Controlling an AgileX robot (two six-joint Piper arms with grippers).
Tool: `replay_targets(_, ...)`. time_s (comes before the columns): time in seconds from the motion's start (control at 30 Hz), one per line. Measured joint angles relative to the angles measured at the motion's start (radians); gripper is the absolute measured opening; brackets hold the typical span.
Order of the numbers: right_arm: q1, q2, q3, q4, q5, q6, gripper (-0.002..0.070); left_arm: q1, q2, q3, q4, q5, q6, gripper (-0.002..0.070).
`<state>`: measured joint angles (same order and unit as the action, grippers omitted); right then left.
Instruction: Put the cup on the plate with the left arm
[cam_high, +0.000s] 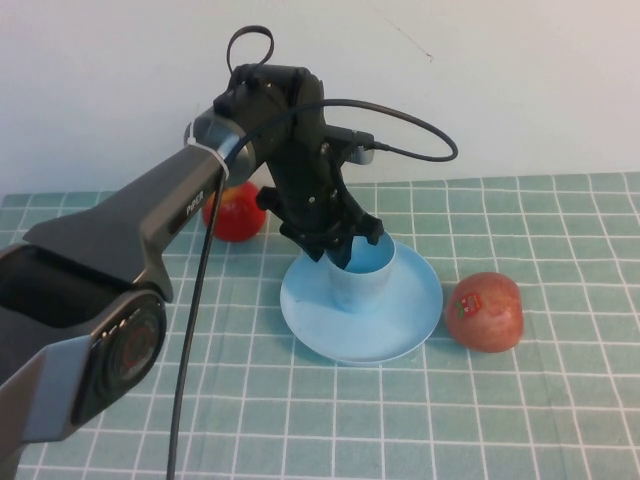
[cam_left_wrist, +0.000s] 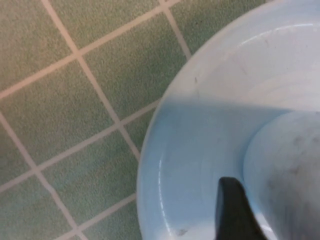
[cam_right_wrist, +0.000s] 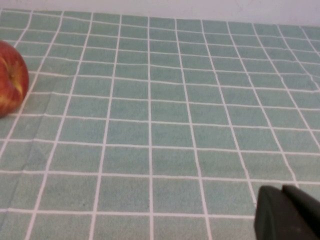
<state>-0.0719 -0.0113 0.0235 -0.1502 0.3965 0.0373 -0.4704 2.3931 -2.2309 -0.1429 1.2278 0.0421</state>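
The light blue cup (cam_high: 362, 275) stands upright on the light blue plate (cam_high: 400, 325) in the middle of the table. My left gripper (cam_high: 338, 250) comes down on the cup's far-left rim, one finger inside and one outside, closed on the wall. In the left wrist view one black finger (cam_left_wrist: 234, 210) lies against the cup wall (cam_left_wrist: 285, 170) above the plate (cam_left_wrist: 200, 145); the other finger is hidden. My right gripper (cam_right_wrist: 290, 215) shows only in the right wrist view, low over the checked cloth, fingers together and empty.
A red apple (cam_high: 485, 311) lies just right of the plate and also shows in the right wrist view (cam_right_wrist: 10, 77). A second red fruit (cam_high: 235, 212) lies behind the left arm, left of the plate. A green checked cloth (cam_high: 520, 420) covers the table.
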Motion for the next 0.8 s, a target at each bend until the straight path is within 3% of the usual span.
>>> replay_targets(0.1, 0.0, 0.0, 0.0, 0.0, 0.0, 0.0, -0.0002, 0.0, -0.015, -0.009, 0.001, 0.004, -0.023, 0.0384)
replay_targets(0.17, 0.0, 0.0, 0.0, 0.0, 0.0, 0.0, -0.0002, 0.0, -0.034, -0.036, 0.001, 0.006, -0.027, 0.0421)
replay_targets(0.27, 0.0, 0.0, 0.0, 0.0, 0.0, 0.0, -0.0002, 0.0, -0.09, -0.073, 0.001, 0.006, -0.026, 0.0423)
replay_targets(0.37, 0.0, 0.0, 0.0, 0.0, 0.0, 0.0, -0.0002, 0.0, -0.191, -0.084, -0.001, 0.009, -0.028, 0.0358)
replay_targets(0.5, 0.0, 0.0, 0.0, 0.0, 0.0, 0.0, -0.0002, 0.0, -0.348, -0.086, -0.037, 0.016, -0.021, 0.012)
replay_targets(0.57, 0.0, 0.0, 0.0, 0.0, 0.0, 0.0, -0.0002, -0.009, -0.429, -0.083, -0.058, 0.018, -0.012, 0.0055)
replay_targets(0.8, 0.0, 0.0, 0.0, 0.0, 0.0, 0.0, -0.0002, -0.134, -0.756, 0.089, 0.033, 0.027, -0.027, 0.0004)
